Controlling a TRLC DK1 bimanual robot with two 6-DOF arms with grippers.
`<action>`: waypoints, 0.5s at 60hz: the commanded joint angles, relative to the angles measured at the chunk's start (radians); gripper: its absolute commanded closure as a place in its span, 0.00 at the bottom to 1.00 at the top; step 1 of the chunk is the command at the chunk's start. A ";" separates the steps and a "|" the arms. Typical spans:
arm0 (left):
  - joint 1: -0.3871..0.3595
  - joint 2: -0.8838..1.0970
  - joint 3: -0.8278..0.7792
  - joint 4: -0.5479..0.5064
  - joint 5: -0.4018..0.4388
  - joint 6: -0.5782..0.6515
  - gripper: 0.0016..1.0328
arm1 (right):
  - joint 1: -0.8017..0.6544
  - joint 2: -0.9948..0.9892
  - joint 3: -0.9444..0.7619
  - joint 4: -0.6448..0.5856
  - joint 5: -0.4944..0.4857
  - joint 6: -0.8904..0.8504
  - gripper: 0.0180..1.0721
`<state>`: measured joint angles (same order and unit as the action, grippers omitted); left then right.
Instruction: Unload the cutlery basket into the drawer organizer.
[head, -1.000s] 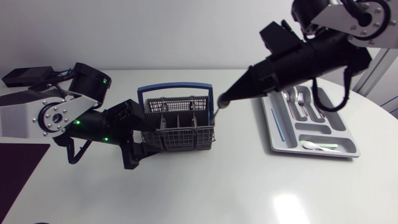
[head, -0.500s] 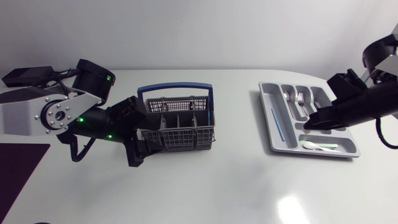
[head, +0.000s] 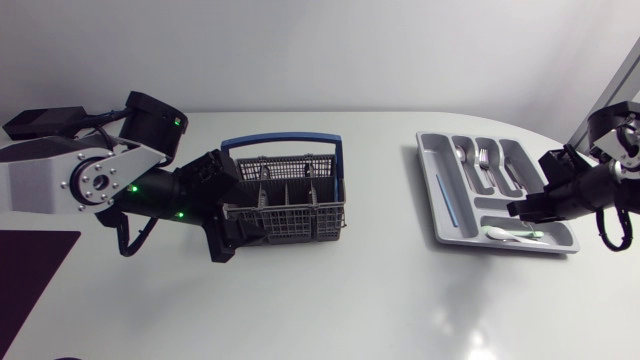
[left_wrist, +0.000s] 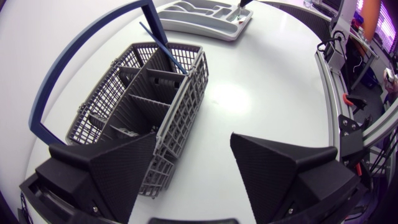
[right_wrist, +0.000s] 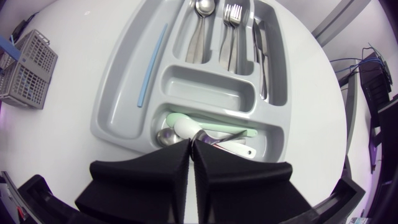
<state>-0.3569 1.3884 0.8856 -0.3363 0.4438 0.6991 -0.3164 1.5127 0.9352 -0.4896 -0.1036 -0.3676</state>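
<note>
Grey organizer (head: 432, 195), right pincer (right_wrist: 191, 144) gripping metal spoon (right_wrist: 165, 137) beside white spoon (right_wrist: 186, 129), left pincer (left_wrist: 193, 135) open by basket (left_wrist: 185, 109)

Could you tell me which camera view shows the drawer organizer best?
The right wrist view: the organizer fills it from above, compartments clear. The head view shows it small; the left wrist view catches it far beyond the basket.
</note>
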 joint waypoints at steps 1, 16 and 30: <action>-0.007 0.015 0.023 0.014 0.001 -0.029 0.19 | -0.006 0.043 -0.030 0.040 0.025 0.009 0.91; -0.013 0.017 0.023 0.033 0.001 -0.050 0.18 | 0.000 0.152 -0.041 0.177 0.082 0.021 0.70; -0.011 0.021 0.026 0.043 0.001 -0.069 0.17 | 0.002 0.060 -0.075 0.181 0.071 0.002 0.30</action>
<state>-0.3626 1.3884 0.8856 -0.3038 0.4438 0.6533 -0.3161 1.6283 0.8917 -0.3103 -0.0292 -0.3645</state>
